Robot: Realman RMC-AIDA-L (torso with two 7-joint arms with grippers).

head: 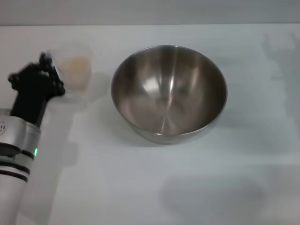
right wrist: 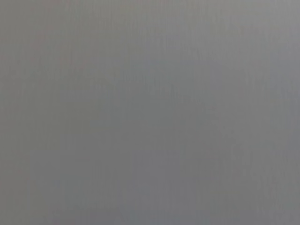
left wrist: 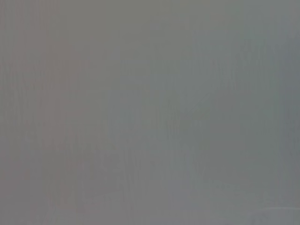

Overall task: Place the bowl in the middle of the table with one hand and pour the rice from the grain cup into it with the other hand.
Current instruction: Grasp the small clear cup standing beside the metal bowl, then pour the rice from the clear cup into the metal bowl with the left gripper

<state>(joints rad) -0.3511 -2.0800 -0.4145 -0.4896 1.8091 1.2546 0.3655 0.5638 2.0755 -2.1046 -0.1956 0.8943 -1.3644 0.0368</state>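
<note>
The steel bowl (head: 168, 91) stands upright and empty on the white table (head: 140, 187), near the middle. The transparent grain cup (head: 75, 70) is held upright at the far left of the bowl, with pale rice (head: 76, 65) inside it. My left gripper (head: 44, 70), black on a white-and-silver arm with a green light, is right beside the cup on its left side, at about the cup's height. It grips the cup. The right arm and gripper are out of view. Both wrist views show only plain grey.
The table's far edge (head: 150, 24) runs along the back, a little behind the cup and bowl. My left forearm (head: 16, 154) lies over the table's near left part.
</note>
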